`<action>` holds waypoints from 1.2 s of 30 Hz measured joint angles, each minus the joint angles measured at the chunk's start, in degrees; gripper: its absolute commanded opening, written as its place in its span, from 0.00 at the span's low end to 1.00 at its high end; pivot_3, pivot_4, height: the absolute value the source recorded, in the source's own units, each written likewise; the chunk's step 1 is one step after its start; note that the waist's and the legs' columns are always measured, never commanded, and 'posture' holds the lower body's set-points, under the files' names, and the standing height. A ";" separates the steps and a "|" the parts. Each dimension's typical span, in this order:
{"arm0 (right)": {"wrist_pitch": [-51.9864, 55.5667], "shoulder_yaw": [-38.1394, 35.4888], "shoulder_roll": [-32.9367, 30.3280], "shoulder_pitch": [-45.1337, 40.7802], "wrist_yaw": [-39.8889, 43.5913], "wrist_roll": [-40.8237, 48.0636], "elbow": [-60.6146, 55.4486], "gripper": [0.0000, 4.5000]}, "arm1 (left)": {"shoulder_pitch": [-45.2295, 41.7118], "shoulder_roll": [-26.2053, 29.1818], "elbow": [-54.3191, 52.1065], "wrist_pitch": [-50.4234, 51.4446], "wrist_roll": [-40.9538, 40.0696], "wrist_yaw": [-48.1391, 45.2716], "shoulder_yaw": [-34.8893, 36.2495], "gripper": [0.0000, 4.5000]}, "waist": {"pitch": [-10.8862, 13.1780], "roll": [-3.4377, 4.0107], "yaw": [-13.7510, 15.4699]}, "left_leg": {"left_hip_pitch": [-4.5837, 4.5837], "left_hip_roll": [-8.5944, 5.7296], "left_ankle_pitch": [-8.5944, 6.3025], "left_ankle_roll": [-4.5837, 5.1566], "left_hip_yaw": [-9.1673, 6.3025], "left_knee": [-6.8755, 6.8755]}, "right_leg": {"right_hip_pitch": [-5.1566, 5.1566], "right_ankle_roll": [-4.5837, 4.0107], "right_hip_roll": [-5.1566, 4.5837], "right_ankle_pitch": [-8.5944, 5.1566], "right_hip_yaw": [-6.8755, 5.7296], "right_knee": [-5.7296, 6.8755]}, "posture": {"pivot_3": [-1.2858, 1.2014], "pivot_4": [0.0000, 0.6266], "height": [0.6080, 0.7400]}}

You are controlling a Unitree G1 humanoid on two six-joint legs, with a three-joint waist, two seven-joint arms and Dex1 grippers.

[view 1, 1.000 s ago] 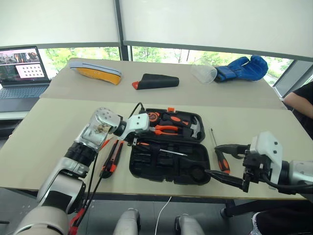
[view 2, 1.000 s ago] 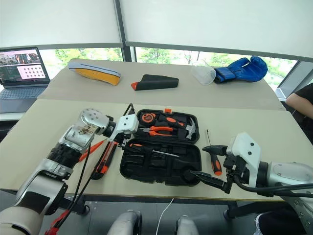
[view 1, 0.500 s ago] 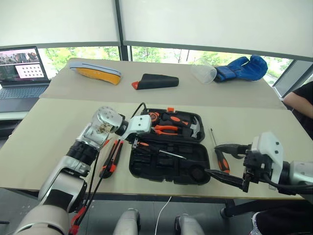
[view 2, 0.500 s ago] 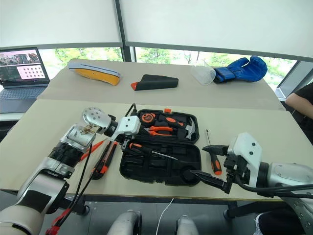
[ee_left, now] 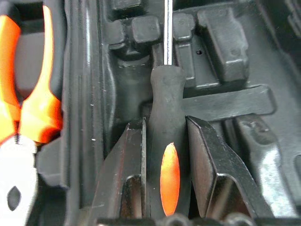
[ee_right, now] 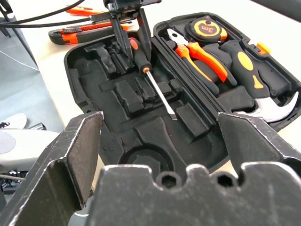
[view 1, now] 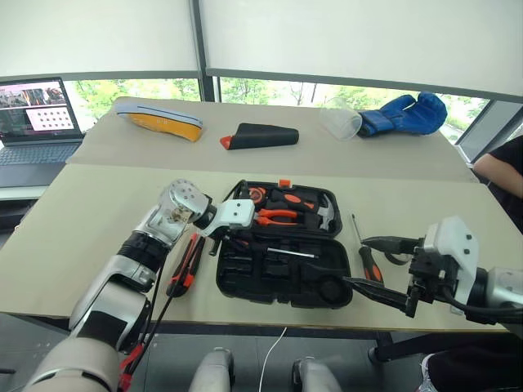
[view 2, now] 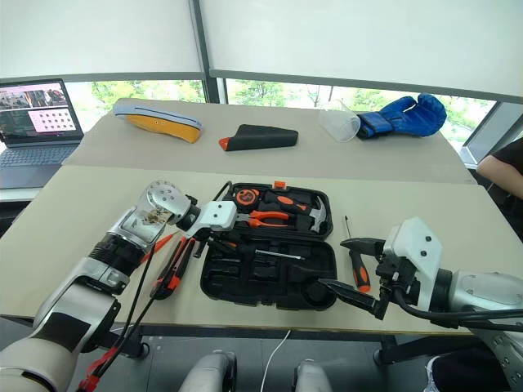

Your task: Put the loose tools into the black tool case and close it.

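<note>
Now that the left claw [ee_left: 165,155] has narrowed onto the screwdriver [ee_left: 167,117] inside the black tool case [view 1: 245,282], seating seems underway; the right claw [view 1: 384,265] gapes empty beside it.

Back desk [view 1: 270,155] is carrying a yellow-and-grey shoe insole type thing [view 1: 159,118] on the left, a black wedge pouch with an orange tip [view 1: 260,135] lying near the middle, and a clear plastic cup [view 1: 341,122] tipped on its side, touching a blue boxing glove [view 1: 406,113] on the right. A laptop [view 1: 37,122] is sitting open off to the far left with its screen glowing. Someone in a black sleeve [view 1: 502,167] is leaning in at the right edge.
</note>
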 measured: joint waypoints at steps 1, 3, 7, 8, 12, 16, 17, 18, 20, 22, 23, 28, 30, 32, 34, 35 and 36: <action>0.00 0.00 0.09 0.00 -0.01 0.00 0.00 1.00 | -0.52 -0.44 0.03 1.63 -0.08 0.16 0.16 0.17 | 0.00 0.00 0.07 | -0.01 0.00 0.00 0.00 -0.01 0.01 | 0.00 0.00 0.00 0.00 0.00 0.00 | 0.52 0.24 1.00; 0.00 0.00 0.22 -0.02 -0.03 0.00 0.00 1.00 | -2.30 -1.48 0.29 4.76 -0.07 1.09 0.41 0.17 | 0.00 0.00 0.18 | -0.07 -0.02 0.00 0.01 -0.05 0.07 | 0.00 0.02 0.00 0.00 -0.01 0.00 | 0.52 0.24 1.00; 0.00 0.00 0.30 -0.10 -0.05 0.00 0.00 1.00 | -4.45 -2.38 0.62 7.68 0.21 2.93 1.15 0.17 | 0.00 0.00 0.05 | -0.08 -0.02 0.00 0.01 -0.05 0.11 | 0.00 0.04 0.00 0.01 0.00 -0.01 | 0.52 0.24 1.00; 0.00 0.01 0.30 -0.15 -0.06 -0.01 0.00 1.00 | -4.48 -2.72 0.67 7.89 0.23 3.28 1.13 0.17 | 0.00 0.00 -0.03 | -0.08 -0.02 0.00 0.01 -0.05 0.10 | 0.00 0.04 0.01 0.01 0.00 0.00 | 0.52 0.24 1.00; 0.00 0.01 0.31 -0.56 -0.09 -0.01 0.01 1.00 | -4.47 -3.59 0.74 8.60 0.29 3.82 0.92 0.40 | 0.00 0.00 -0.06 | -0.08 -0.01 0.00 0.01 -0.06 0.11 | -0.01 0.04 0.02 0.02 0.00 0.01 | 0.52 0.24 1.00; 0.00 0.02 0.41 -0.57 -0.16 -0.02 0.01 1.00 | -4.47 -3.51 0.74 8.68 0.27 3.73 0.92 0.68 | 0.00 0.00 -0.01 | -0.08 -0.01 0.00 0.01 -0.06 0.11 | -0.01 0.04 0.03 0.02 0.00 0.01 | 0.52 0.24 1.00; 0.00 0.01 0.47 -0.57 -0.18 -0.02 0.01 1.00 | -4.47 -3.42 0.74 8.68 0.26 3.67 0.92 0.77 | 0.00 0.00 -0.01 | -0.08 -0.01 0.00 0.01 -0.06 0.11 | 0.00 0.04 0.03 0.02 0.00 0.01 | 0.52 0.24 1.00; 0.00 0.02 0.58 -0.57 -0.20 -0.02 0.01 1.00 | -4.47 -3.33 0.74 8.68 0.26 3.67 0.93 0.84 | 0.00 0.00 0.00 | -0.08 -0.01 0.00 0.01 -0.07 0.11 | 0.00 0.04 0.02 0.02 0.00 0.01 | 0.52 0.24 1.00; 0.00 0.01 0.81 -0.57 -0.25 -0.03 0.01 1.00 | -4.47 -3.23 0.73 8.71 0.26 3.65 0.94 1.00 | 0.00 0.00 -0.01 | -0.08 -0.01 0.00 0.01 -0.07 0.11 | 0.00 0.04 0.02 0.02 0.00 0.01 | 0.52 0.24 1.00; 0.00 0.01 0.92 -0.57 -0.27 -0.04 0.01 1.00 | -4.48 -3.12 0.67 8.86 0.22 3.46 0.95 1.00 | 0.00 0.00 -0.01 | -0.08 -0.01 0.00 0.01 -0.07 0.11 | 0.00 0.04 0.02 0.02 0.00 0.01 | 0.52 0.24 1.00; 0.00 0.01 0.95 -0.57 -0.29 -0.04 0.01 1.00 | -4.48 -3.06 0.47 9.01 0.16 3.18 1.01 1.00 | 0.00 0.00 -0.01 | -0.08 -0.01 0.00 0.01 -0.07 0.12 | 0.00 0.04 0.02 0.02 0.00 0.01 | 0.52 0.24 1.00; 0.00 0.01 1.01 -0.56 -0.38 -0.06 0.01 1.00 | -4.47 -3.02 -1.54 9.53 -1.57 1.33 1.44 0.74 | 0.00 0.00 0.00 | -0.08 -0.01 0.00 0.01 -0.07 0.12 | 0.00 0.03 0.02 0.02 0.00 0.01 | 0.52 0.24 1.00; -0.01 0.01 1.01 -0.56 -0.48 -0.07 0.01 1.00 | -4.47 -3.07 -2.20 9.66 -1.95 1.15 1.46 0.58 | 0.00 0.00 0.00 | -0.08 -0.01 0.00 0.01 -0.07 0.12 | 0.00 0.03 0.03 0.02 0.01 0.01 | 0.52 0.24 1.00; -0.01 0.01 1.01 -0.57 -0.54 -0.08 0.01 1.00 | -4.45 -3.28 -2.43 9.67 -1.96 1.32 1.43 0.42 | 0.00 0.00 0.00 | -0.08 -0.01 0.01 0.01 -0.07 0.12 | 0.00 0.03 0.02 0.02 0.01 0.01 | 0.52 0.24 1.00; -0.01 0.02 1.01 -0.57 -0.57 -0.11 0.02 1.00 | -4.19 -3.50 -2.44 9.29 -1.92 1.58 1.32 0.22 | 0.00 0.00 0.00 | -0.08 -0.02 0.01 0.01 -0.07 0.12 | 0.00 0.04 0.02 0.02 0.01 0.01 | 0.52 0.24 1.00; -0.01 0.02 1.01 -0.57 -0.58 -0.12 0.03 1.00 | -4.00 -3.60 -2.43 8.90 -1.86 1.69 1.24 0.16 | 0.00 0.00 0.00 | -0.08 -0.01 0.01 0.01 -0.07 0.12 | 0.00 0.03 0.03 0.02 0.00 0.01 | 0.52 0.24 1.00; -0.01 0.01 1.01 -0.57 -0.58 -0.15 0.03 1.00 | -3.81 -3.80 -2.43 8.60 -1.78 1.96 1.22 0.07 | 0.00 0.00 0.00 | -0.08 -0.01 0.01 0.01 -0.07 0.12 | 0.00 0.03 0.03 0.02 0.00 0.01 | 0.52 0.24 1.00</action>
